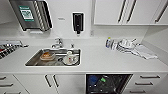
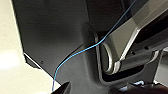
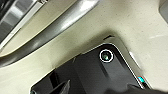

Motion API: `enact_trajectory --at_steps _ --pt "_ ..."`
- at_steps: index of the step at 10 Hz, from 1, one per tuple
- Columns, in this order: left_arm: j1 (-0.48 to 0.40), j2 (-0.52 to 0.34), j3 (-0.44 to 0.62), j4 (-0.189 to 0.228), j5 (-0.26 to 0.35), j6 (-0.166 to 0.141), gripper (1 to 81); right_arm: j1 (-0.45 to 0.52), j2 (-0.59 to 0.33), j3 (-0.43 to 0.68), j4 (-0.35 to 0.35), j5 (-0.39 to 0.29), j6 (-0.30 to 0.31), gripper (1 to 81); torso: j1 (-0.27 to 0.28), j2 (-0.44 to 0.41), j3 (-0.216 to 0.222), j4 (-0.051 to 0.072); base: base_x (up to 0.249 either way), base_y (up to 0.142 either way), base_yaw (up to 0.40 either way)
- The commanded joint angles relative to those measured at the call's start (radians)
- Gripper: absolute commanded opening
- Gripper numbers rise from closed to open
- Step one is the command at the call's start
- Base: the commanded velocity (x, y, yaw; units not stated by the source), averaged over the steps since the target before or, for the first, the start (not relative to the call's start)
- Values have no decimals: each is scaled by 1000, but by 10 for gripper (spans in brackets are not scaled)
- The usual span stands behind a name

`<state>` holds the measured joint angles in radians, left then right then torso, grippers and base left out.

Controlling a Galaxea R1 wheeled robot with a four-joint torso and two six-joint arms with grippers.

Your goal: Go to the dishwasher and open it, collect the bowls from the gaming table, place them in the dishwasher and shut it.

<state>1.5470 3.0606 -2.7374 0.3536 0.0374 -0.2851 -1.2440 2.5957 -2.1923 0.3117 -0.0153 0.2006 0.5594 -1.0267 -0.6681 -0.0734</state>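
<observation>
White worktop in front of me, sink set into it.

The counter (image 1: pixel 100 61) runs across the middle of my head view. A steel sink (image 1: pixel 53 58) sits left of centre, with a tap (image 1: pixel 58 43) behind it and dishes (image 1: pixel 70 58) and an orange-brown item (image 1: pixel 47 56) lying in it. At centre right I see a small bottle (image 1: pixel 108 42), beside it stacked white crockery (image 1: pixel 125 44), and a folded cloth (image 1: pixel 144 53) further right. A dark rack (image 1: pixel 7 50) sits at the left edge.

Open dishwasher (image 1: pixel 108 83) cavity, blue bowl (image 1: pixel 93 80) inside
</observation>
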Motion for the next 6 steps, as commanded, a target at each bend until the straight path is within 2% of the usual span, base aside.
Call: enact_trajectory --at_steps 1,3,6 --pt "-11 -3 4 -7 71 3 811 145 -40 -3 147 -38 3 811 -2 3 0 0 0 0 0" --pt "-9 -5 4 -8 81 3 811 192 -29 -13 196 -37 3 811 17 -26 0 0 0 0 0" --pt "-3 -18 4 -8 85 1 811 234 71 -148 234 -35 3 811 21 -30 0 0 0 0 0"
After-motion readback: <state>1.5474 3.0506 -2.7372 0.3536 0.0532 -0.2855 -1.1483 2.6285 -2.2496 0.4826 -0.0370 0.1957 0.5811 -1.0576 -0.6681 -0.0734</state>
